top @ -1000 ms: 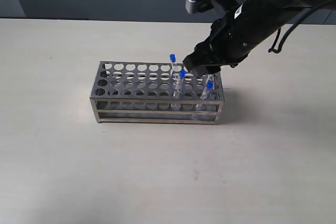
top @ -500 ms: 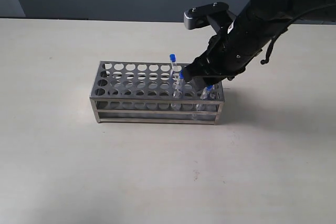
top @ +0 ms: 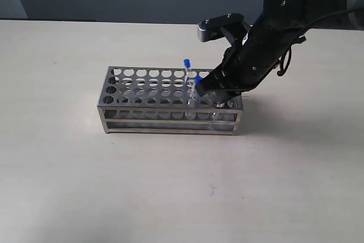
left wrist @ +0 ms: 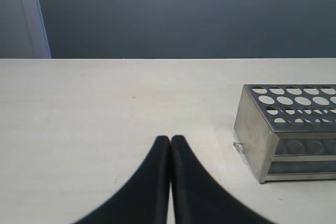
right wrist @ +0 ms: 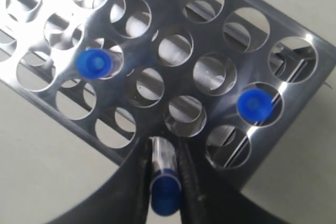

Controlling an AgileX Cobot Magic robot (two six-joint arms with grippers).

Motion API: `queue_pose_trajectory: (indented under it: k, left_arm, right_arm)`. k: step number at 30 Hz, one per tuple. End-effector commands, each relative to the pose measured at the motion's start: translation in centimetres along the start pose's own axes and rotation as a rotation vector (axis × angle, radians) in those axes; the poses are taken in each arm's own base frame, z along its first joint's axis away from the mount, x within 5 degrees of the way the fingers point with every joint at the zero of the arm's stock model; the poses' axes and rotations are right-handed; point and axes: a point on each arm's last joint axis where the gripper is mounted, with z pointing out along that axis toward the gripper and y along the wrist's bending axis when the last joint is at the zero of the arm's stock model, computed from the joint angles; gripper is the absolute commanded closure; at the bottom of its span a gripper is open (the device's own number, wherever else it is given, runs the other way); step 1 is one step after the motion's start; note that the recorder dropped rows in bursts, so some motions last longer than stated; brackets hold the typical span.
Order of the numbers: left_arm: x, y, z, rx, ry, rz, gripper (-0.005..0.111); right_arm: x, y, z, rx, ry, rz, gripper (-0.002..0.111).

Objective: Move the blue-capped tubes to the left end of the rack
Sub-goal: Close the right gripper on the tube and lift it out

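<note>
The right pincer [right wrist: 164, 153] is narrowed onto one blue-capped tube [right wrist: 166, 187]. A finger presses each side of the clear glass just under the cap, so I judge it to be holding the tube rather than merely flanking it. The grip sits high, probably because only that stretch stands clear of the top plate. The tube's lower part runs into a hole at the edge of the rack [right wrist: 142, 24] nearest the pincer, and I cannot tell whether it is fully seated or barely lifted. Beyond the fingertips a second tube [right wrist: 95, 62] stands off to one side of the pincer and a third tube [right wrist: 254, 103] off to the other, both apart from the fingers. The exterior view shows a fourth. In the exterior view the pincer leans in over the rack's right end and hides the held tube, so most of the empty holes stretch away from it towards the far end. The left pincer [left wrist: 170, 139] is pressed closed on nothing, well above the table [left wrist: 105, 103], with the rack's left end ahead of it and well apart, which keeps that end free. The next move calls for a straight lift, since a slanted pull could bind the glass against the hole's rim.
</note>
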Motion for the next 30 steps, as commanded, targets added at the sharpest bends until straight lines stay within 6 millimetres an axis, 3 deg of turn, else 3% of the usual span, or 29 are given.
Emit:
queue_pose_trajectory:
  k: [1,20,30]
  left_arm:
    - [-0.2,0.0,0.0,0.007,-0.006,0.004,0.106]
    - [-0.2,0.0,0.0,0.007,-0.006,0.004,0.106]
    - [-0.2,0.0,0.0,0.007,-0.006,0.004,0.106]
  right_arm:
    - [0.0,0.0,-1.5,0.027,-0.008,-0.041,0.109]
    - [0.6,0.6,-8.8,0.099,-0.123,-0.121,0.109]
    - [-2.0,1.4,-12.2,0.065,-0.249,-0.113,0.109]
